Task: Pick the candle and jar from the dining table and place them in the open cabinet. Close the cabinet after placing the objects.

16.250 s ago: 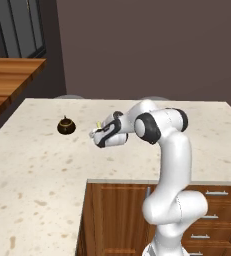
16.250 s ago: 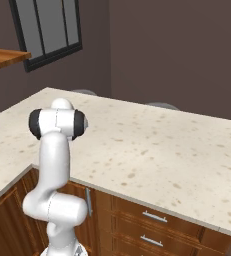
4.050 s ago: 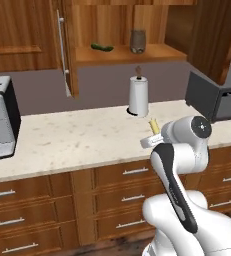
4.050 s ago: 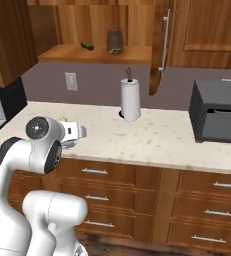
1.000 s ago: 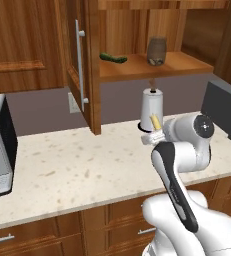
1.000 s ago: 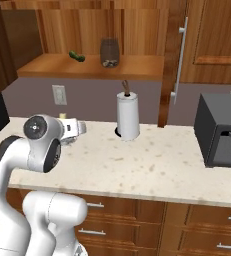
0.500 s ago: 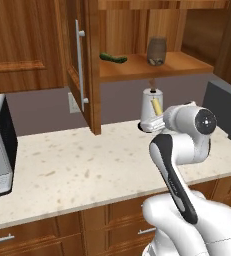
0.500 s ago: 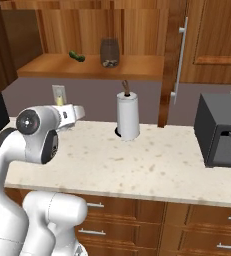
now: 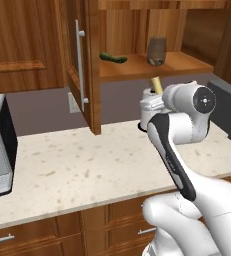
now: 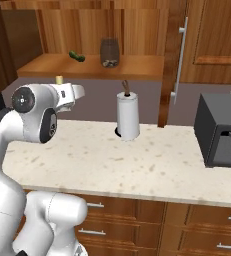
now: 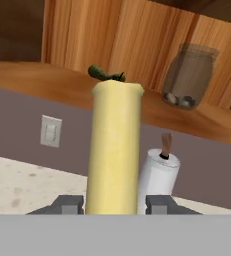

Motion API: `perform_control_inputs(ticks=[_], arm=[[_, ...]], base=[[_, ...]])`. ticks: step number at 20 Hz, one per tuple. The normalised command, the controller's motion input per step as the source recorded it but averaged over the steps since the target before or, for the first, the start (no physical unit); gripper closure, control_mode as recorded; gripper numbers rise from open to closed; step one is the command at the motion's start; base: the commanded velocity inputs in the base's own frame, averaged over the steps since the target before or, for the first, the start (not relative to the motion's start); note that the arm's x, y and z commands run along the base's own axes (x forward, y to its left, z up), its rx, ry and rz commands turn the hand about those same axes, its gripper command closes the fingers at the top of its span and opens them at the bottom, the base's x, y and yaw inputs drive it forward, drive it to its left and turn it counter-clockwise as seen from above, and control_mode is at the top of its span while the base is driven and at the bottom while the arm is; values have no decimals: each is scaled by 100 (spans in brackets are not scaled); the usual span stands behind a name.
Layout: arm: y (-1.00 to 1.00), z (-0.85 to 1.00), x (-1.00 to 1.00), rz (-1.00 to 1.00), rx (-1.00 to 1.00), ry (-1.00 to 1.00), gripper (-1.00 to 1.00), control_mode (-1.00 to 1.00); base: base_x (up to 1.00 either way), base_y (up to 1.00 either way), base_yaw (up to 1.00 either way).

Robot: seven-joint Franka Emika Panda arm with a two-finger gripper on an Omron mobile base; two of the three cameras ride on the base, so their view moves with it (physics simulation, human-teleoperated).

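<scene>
tool [image 11: 115, 204] pinches the candle [image 11: 113, 150] low on its stem at frame centre; it looks light, stiff, waxy and slippery, so gripping near the base suits it.

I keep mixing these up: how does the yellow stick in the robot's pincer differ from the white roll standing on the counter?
The candle is pale yellow and slim; the paper-towel roll is white and thicker. The candle is held up off the counter between the pincer tips, while the roll stands on the counter by the wall. The roll has a brown post poking from its top; the candle's top is plain. Both are upright cylinders.
</scene>
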Motion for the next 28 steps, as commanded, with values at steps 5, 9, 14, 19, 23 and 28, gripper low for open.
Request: perform_control_inputs(ticks=[5,9,14,19,23,28], arm=[[0,67,0,-2,7,0,100,-100],[0,41,0,0,0,-7,100,-100],[0,12,5,9,0,-10,100,-100],[0,0,5,15,0,-14,100,-100],[0,0,18,12,0,-16,100,-100],[0,3,10,6,1,-13,100,-100]], base=[[0,0,0],[0,0,0],[0,0,0],[0,0,0],[0,0,0],[0,0,0]])
